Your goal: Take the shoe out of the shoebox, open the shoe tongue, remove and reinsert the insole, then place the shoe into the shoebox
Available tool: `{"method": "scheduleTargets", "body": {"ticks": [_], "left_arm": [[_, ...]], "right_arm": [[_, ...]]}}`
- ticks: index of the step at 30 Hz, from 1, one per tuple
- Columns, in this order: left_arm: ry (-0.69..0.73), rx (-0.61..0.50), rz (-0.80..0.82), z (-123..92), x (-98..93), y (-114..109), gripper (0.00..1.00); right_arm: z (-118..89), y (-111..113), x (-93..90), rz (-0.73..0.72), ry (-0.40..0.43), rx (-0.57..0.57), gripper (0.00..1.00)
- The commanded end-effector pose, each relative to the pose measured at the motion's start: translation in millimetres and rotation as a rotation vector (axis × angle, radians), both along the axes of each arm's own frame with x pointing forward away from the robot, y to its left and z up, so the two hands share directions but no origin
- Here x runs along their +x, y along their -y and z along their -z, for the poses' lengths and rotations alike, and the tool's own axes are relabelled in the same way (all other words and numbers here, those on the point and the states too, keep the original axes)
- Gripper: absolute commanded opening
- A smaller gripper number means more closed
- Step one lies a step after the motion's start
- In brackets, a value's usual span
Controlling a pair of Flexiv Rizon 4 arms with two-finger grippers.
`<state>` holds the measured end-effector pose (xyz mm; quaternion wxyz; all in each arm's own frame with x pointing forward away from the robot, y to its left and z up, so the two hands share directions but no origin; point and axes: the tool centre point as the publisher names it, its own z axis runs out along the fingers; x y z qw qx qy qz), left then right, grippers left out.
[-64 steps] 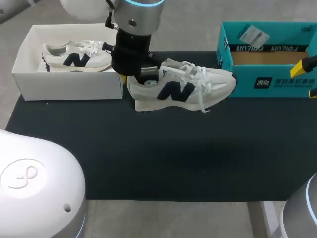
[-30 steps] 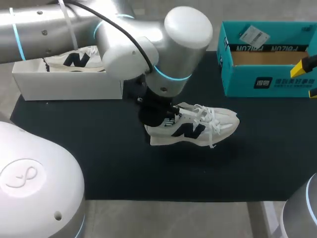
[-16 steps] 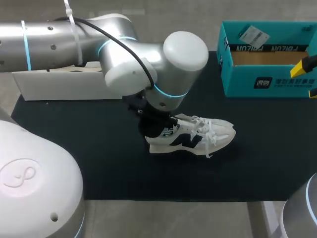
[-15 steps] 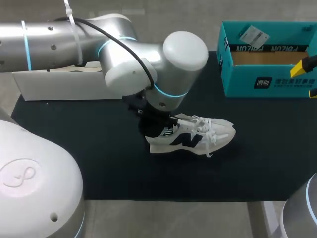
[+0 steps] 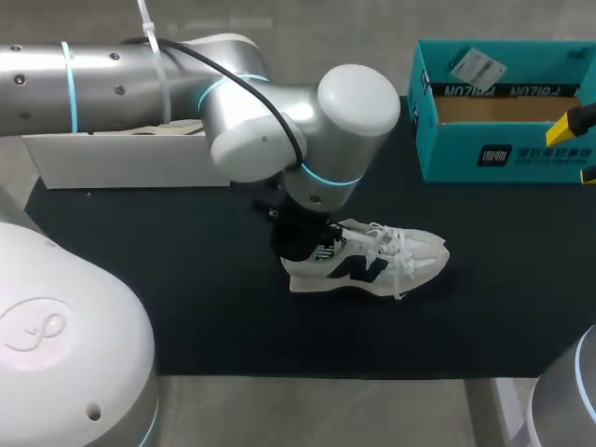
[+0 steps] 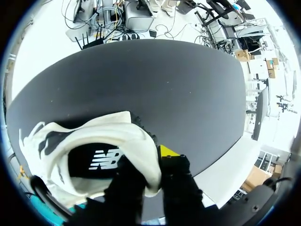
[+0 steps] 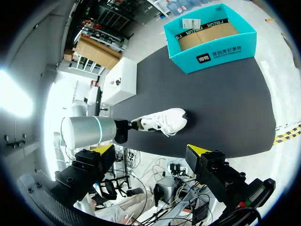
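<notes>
A white shoe (image 5: 372, 263) with a navy logo lies sole-down on the black mat (image 5: 186, 307), toe toward the right. My left gripper (image 5: 300, 244) comes in over the middle and is shut on the shoe's heel collar. In the left wrist view the heel of the shoe (image 6: 106, 155) is pinched between the fingers of my left gripper (image 6: 151, 165), with one yellow tip showing. The white shoebox (image 5: 121, 163) stands at the back left, mostly behind the arm. My right gripper (image 7: 149, 150) hangs open, far off to the right of the shoe (image 7: 162, 121), and holds nothing.
An open teal box (image 5: 503, 112) stands at the back right of the mat, close to my right gripper's yellow tips (image 5: 570, 124). The white shoebox (image 7: 120, 80) and teal box (image 7: 211, 40) flank the far edge. Bare mat lies in front of the shoe.
My left arm carried the shoe from beside the white shoebox down toward the mat's middle, then shifted it slightly right. The right gripper stayed still.
</notes>
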<state>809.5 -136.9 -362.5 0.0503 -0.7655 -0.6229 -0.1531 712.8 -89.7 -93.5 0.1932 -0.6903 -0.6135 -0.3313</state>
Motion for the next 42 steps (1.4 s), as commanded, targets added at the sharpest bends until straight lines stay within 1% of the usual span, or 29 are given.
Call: {"method": "scheduleTargets", "body": {"ticks": [1, 7, 8, 9, 10, 11, 12, 13, 17, 22, 25, 34, 40, 42], "left_arm": [[-0.005, 0.019, -0.003, 11, 4.7, 10, 0.00], [-0.013, 0.039, -0.021, 18, 6.7, 12, 0.00], [-0.016, 0.041, -0.020, 20, 6.9, 12, 0.04], [-0.017, 0.045, -0.019, 21, 6.9, 13, 0.24], [-0.020, 0.048, -0.018, 22, 7.1, 13, 0.41], [-0.023, 0.050, -0.016, 22, 7.3, 13, 0.49], [-0.024, 0.051, -0.016, 22, 7.4, 13, 0.79], [-0.025, 0.053, -0.016, 22, 7.4, 13, 1.00], [-0.028, 0.053, -0.010, 17, 7.3, 12, 1.00], [-0.032, 0.009, 0.001, -3, 4.6, 11, 1.00], [-0.040, -0.043, -0.024, -17, 3.0, 12, 1.00], [-0.070, -0.260, -0.258, -56, -0.9, 2, 1.00], [-0.098, -0.405, -0.451, -82, -2.4, -15, 1.00], [-0.135, -0.470, -0.498, -91, -4.3, -22, 1.00]], "right_arm": [[0, 0, 2.2, -0.002, -0.004, -0.001, 1.00], [0, 0, 2.2, -0.002, -0.004, -0.001, 1.00], [0, 0, 2.2, -0.002, -0.004, -0.001, 1.00], [0, 0, 2.2, -0.002, -0.004, -0.001, 1.00], [0, 0, 2.2, -0.002, -0.004, -0.001, 1.00], [0, 0, 2.2, -0.002, -0.004, -0.001, 1.00], [0, 0, 2.2, -0.002, -0.004, -0.001, 1.00], [0, 0, 2.2, -0.002, -0.004, -0.001, 1.00], [0, 0, 2.2, -0.002, -0.004, -0.001, 1.00], [0, 0, 2.2, -0.002, -0.004, -0.001, 1.00], [0, 0, 2.2, -0.002, -0.004, -0.001, 1.00], [0, 0, 2.2, -0.002, -0.004, -0.001, 1.00], [0, 0, 2.2, -0.002, -0.004, -0.001, 1.00], [0, 0, 2.2, -0.002, -0.004, -0.001, 1.00]]}}
